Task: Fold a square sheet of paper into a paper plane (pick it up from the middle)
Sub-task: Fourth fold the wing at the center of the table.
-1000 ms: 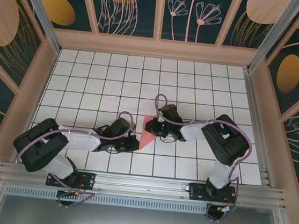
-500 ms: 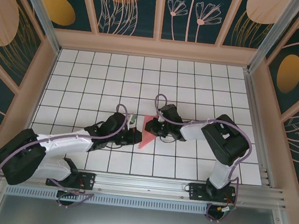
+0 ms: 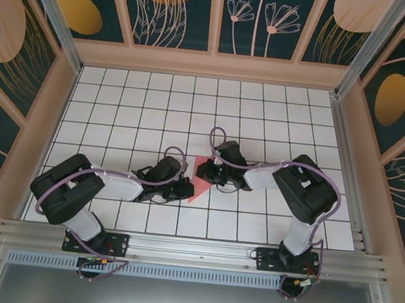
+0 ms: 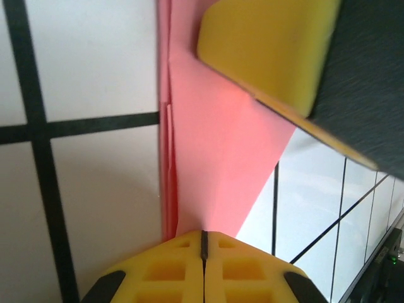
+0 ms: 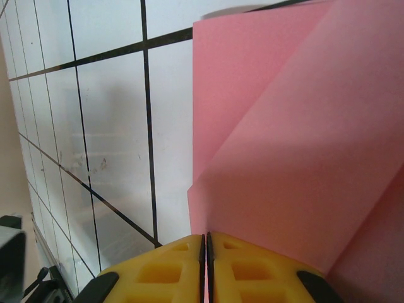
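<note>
A white table (image 3: 121, 98) with black lines made little squares. Around it stood dark walls (image 3: 175, 9) with drawn flowers and leaves. Two black and white arms sat at the near edge, bolted by a metal rail (image 3: 191, 249). The left arm (image 3: 103, 184) lay low and reached to the right. The right arm (image 3: 294, 184) bent and reached to the left. They met in the middle of the table. A pink sheet of paper (image 3: 201, 190) lay flat there, folded into a pointy shape. The left gripper (image 3: 182, 187) touched its left side. The right gripper (image 3: 201, 172) was on its far part. The fingers were too small to see well.
</note>
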